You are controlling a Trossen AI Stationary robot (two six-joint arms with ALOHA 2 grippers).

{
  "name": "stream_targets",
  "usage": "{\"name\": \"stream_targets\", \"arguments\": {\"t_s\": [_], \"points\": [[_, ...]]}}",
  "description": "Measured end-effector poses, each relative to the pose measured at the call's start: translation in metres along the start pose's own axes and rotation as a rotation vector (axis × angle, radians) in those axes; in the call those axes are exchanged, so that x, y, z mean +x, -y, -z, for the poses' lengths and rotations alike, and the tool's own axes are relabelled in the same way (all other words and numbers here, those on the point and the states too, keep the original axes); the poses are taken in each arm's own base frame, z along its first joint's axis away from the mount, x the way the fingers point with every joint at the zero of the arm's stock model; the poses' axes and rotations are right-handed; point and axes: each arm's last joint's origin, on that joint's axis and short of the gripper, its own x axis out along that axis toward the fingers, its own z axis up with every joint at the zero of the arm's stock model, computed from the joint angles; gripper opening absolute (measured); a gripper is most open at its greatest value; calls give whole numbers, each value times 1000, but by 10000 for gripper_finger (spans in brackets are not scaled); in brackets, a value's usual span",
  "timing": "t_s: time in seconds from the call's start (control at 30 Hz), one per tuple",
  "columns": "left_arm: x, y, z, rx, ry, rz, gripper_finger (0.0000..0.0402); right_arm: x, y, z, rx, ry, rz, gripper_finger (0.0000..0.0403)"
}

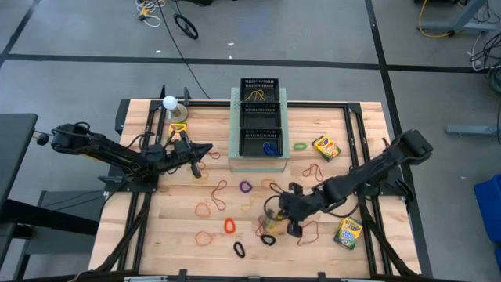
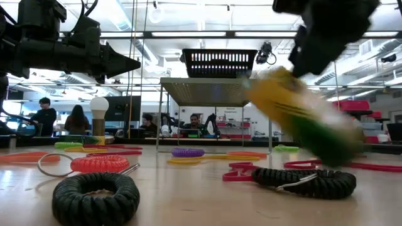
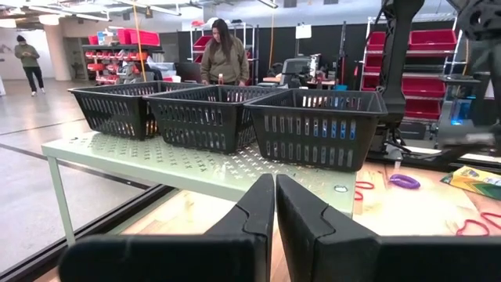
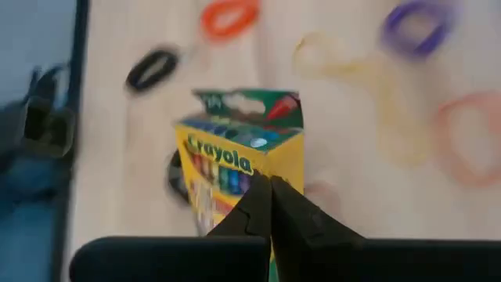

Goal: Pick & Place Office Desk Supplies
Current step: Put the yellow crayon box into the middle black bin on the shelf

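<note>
right gripper [image 4: 270,192]: jaws pinched on crayon box [image 4: 243,160], held above counter [image 1: 180,235] front-centre | left gripper [image 3: 274,196]: jaws closed, empty, near three black mesh trays [image 3: 317,125] | crayon boxes: three | coiled loops scattered, uncounted

Even overhead strip lighting, soft shadows; held crayon box [image 2: 306,119] motion-blurred, near coiled band [image 2: 95,197] slightly soft.

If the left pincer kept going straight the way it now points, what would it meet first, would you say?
Probably the nearest black mesh tray: the shut left pincer points at its side, above the pale-green perforated stand. Depth is uncertain.
</note>
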Motion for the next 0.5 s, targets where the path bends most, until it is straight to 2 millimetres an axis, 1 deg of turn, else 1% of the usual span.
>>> {"name": "stream_targets", "arguments": {"t_s": [0.1,0.2,0.3,0.4,0.43,0.5], "points": [[0,0,0,0,0,0,23,-4,0,-4,-27,120,121,1],[0,0,0,0,0,0,23,2,2,0,-10,260,177,1],[0,0,0,-1,0,0,22,13,11,18,43,368,175,1],[0,0,0,0,0,0,23,20,22,35,136,423,138,1],[0,0,0,0,0,0,23,21,23,38,161,431,127,1],[0,0,0,0,0,0,23,20,22,35,184,440,109,1]]}}
